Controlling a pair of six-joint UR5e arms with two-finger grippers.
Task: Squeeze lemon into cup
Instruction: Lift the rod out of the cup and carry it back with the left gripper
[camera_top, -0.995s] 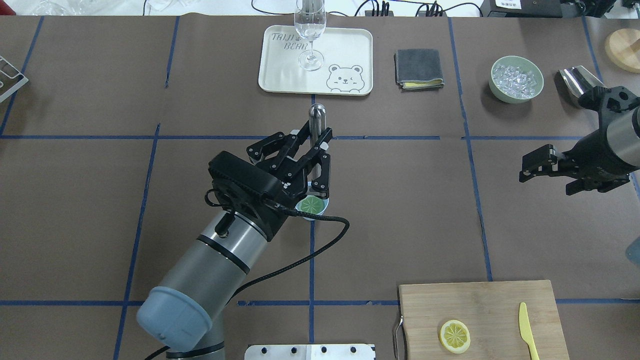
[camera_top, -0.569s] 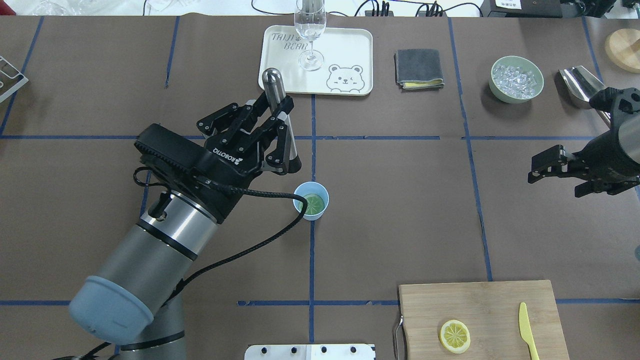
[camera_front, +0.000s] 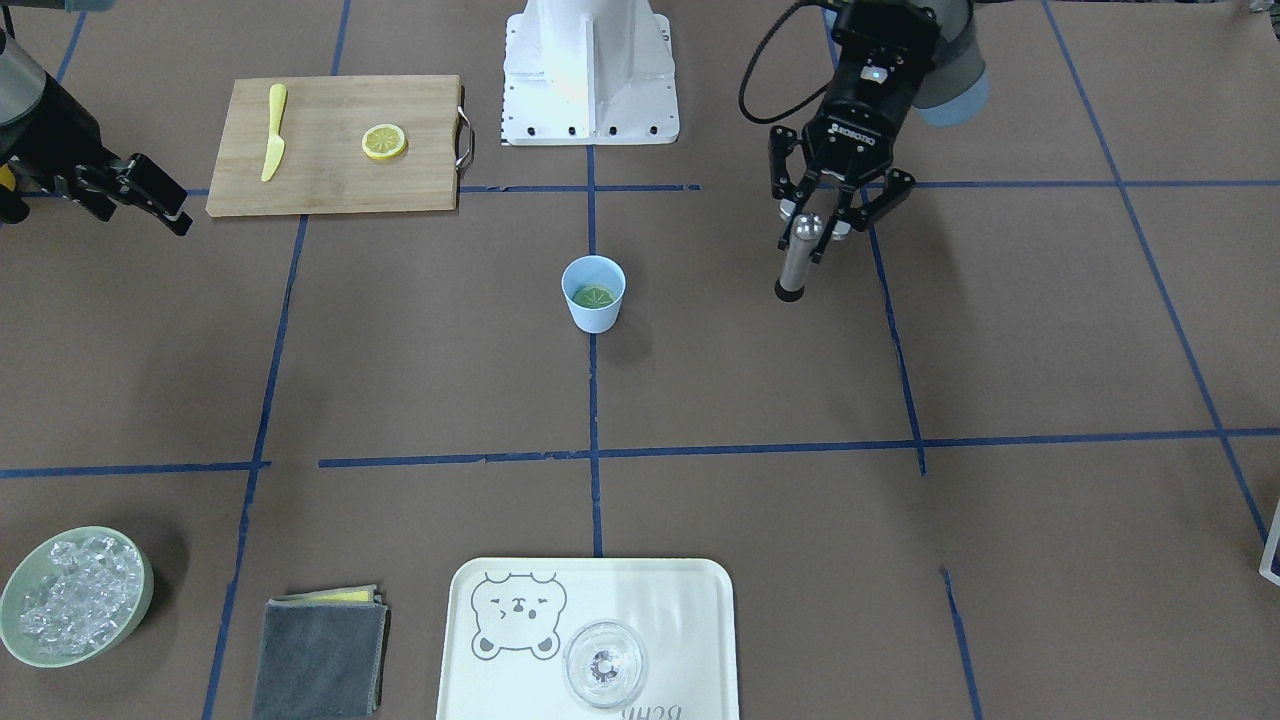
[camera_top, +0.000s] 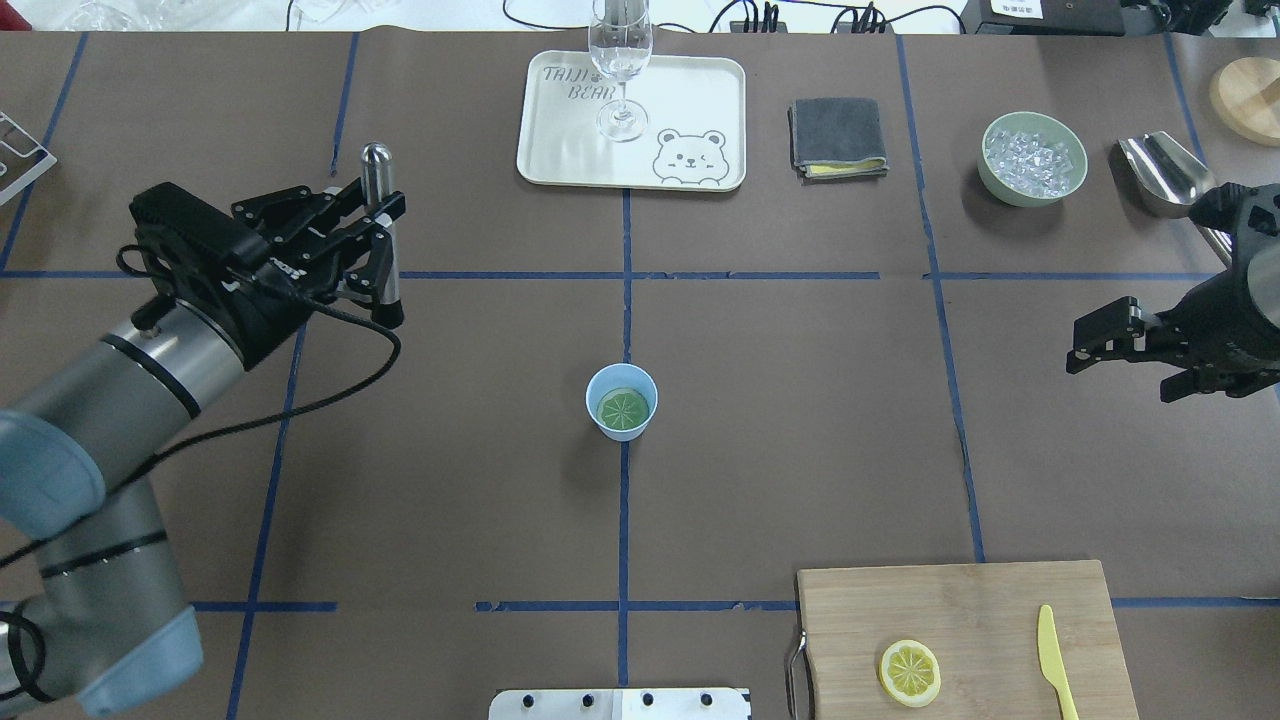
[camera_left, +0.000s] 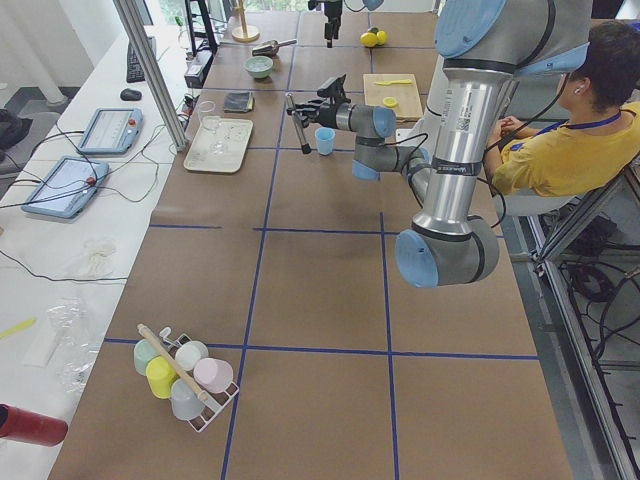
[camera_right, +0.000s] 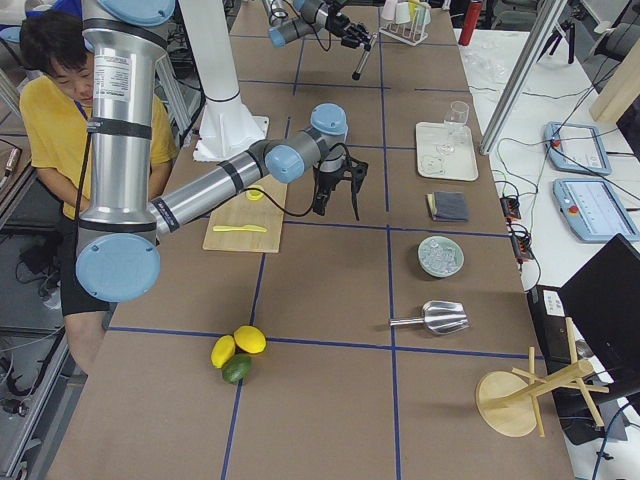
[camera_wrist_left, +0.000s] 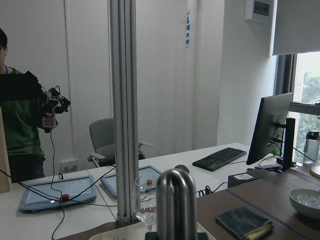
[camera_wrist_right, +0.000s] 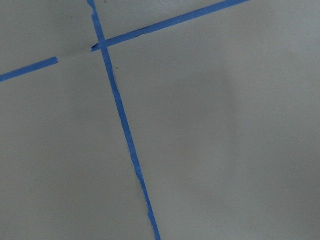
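Note:
The light-blue cup (camera_top: 640, 385) (camera_front: 593, 315) stands at the table's centre on a blue tape line. A lemon slice (camera_top: 623, 409) (camera_front: 593, 296) lies flat inside it and looks greenish. My left gripper (camera_top: 384, 238) (camera_front: 813, 222) hangs well to the cup's left, above the table. It is shut on a steel muddler (camera_top: 377, 165) (camera_front: 797, 255) (camera_wrist_left: 176, 202) held upright. My right gripper (camera_top: 1118, 372) (camera_front: 150, 195) hovers open over the table's right half with nothing between its fingers. Its wrist view shows only brown table and blue tape.
A wooden cutting board (camera_top: 960, 610) at the front right carries a second lemon slice (camera_top: 910, 672) and a yellow knife (camera_top: 1052, 660). At the back are a bear tray (camera_top: 690, 100) with a clear glass (camera_top: 621, 60), a grey cloth (camera_top: 837, 137), a bowl of ice (camera_top: 1034, 158) and a metal scoop (camera_top: 1155, 165).
My left arm has moved the muddler away from the cup and swung it far to the left. The cup with its slice now stands uncovered. My right gripper drifted slightly right.

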